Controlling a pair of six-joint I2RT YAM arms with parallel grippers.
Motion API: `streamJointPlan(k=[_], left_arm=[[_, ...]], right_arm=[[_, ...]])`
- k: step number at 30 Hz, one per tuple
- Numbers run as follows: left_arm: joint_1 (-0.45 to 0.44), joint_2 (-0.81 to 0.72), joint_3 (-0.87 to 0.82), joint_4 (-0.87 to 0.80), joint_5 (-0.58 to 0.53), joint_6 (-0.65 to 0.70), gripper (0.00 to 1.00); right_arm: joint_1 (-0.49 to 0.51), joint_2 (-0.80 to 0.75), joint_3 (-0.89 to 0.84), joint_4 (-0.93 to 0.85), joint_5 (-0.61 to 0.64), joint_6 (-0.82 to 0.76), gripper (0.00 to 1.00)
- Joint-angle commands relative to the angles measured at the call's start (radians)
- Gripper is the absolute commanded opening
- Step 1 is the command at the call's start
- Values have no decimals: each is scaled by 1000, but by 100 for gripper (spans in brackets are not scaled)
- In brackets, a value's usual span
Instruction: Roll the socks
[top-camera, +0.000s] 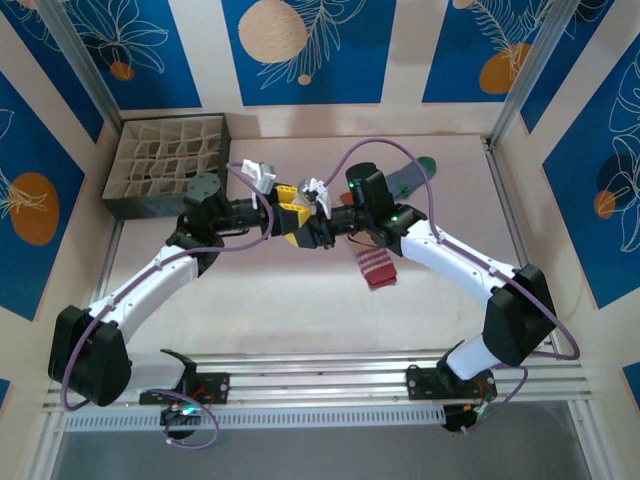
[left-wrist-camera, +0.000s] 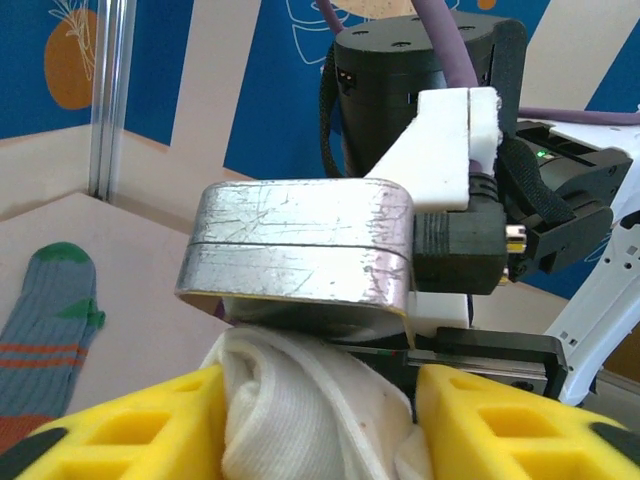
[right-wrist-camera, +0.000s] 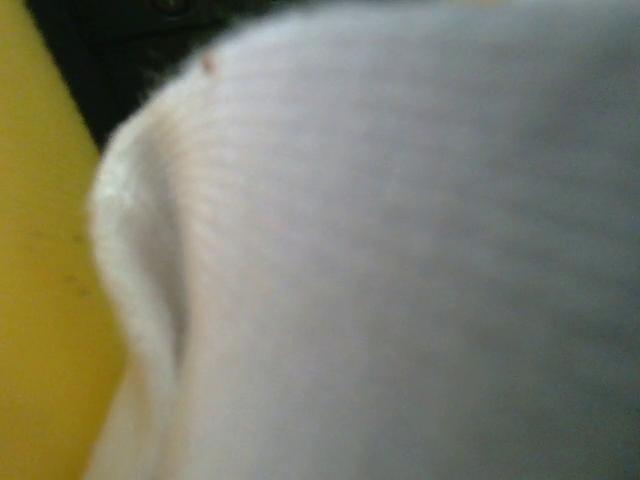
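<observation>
White sock (left-wrist-camera: 300, 410) — grey-blue sock (left-wrist-camera: 45, 310), green toe, orange stripes.

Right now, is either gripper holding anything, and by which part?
The left gripper is closing on the white sock at a bunched fold of fabric. The right gripper is against the same sock; whether it grips cannot be told.

The white sock (left-wrist-camera: 300, 410) is bunched into a thick, folded wad, raised above the middle of the table (top-camera: 250, 300). The maroon-striped sock (top-camera: 377, 268) lies partly hidden under the right arm, right of centre. The grey-blue sock (left-wrist-camera: 45, 320) lies flat farther back, with a green toe and orange stripes.
</observation>
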Motion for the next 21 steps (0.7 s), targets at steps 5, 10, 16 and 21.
streamJointPlan(k=[5, 10, 16, 21], left_arm=[[-4, 59, -34, 175, 80, -121, 22], [-4, 78, -32, 235, 97, -160, 4], [1, 68, -24, 177, 82, -118, 0], [51, 45, 8, 4, 3, -35, 0]], right_arm=[[17, -9, 22, 149, -33, 50, 1], [19, -6, 12, 181, -15, 59, 5], [16, -18, 4, 177, 45, 59, 49], [-5, -28, -8, 152, 83, 46, 63]])
